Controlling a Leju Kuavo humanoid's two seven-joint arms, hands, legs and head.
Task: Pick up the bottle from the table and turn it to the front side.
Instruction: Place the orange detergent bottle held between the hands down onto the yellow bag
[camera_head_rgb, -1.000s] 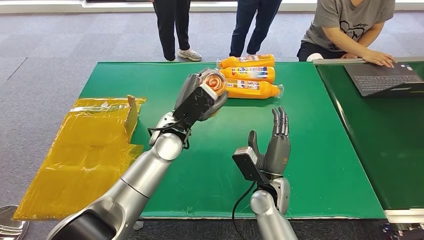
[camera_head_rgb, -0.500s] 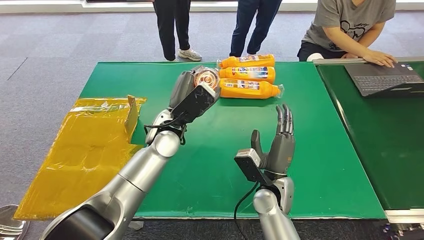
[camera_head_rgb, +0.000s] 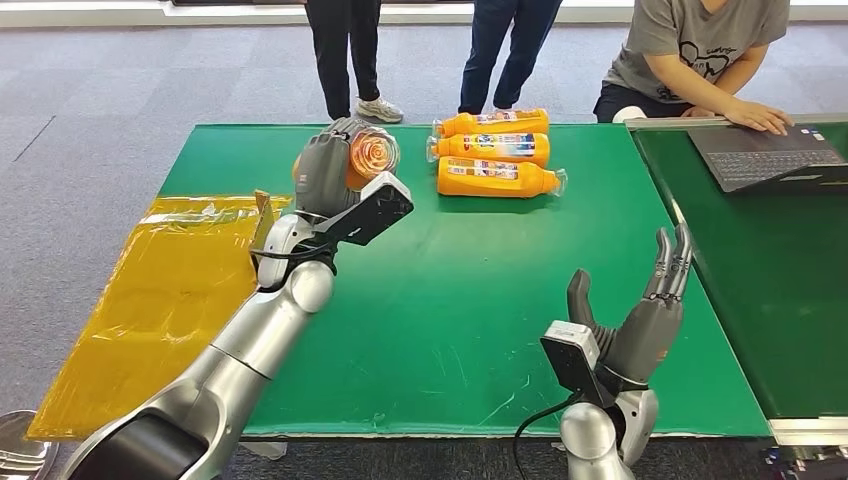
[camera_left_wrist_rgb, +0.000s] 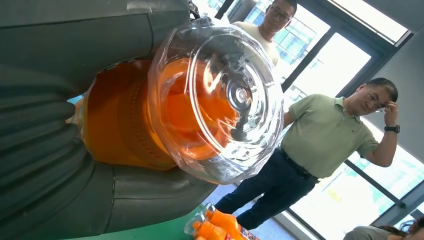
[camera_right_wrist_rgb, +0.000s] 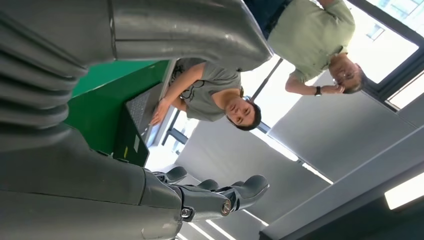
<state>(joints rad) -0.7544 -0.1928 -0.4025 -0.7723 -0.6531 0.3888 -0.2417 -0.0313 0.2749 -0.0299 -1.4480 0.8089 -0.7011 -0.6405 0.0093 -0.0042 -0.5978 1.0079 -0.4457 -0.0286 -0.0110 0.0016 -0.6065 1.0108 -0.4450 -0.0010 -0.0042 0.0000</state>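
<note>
One orange-filled bottle gripped in left hand.

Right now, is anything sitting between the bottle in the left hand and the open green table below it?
Nothing visible. The left hand holds the orange plastic bottle above bare green table. Three other orange bottles lie to its right, and the yellow plastic sheet lies on the table's left end.
</note>
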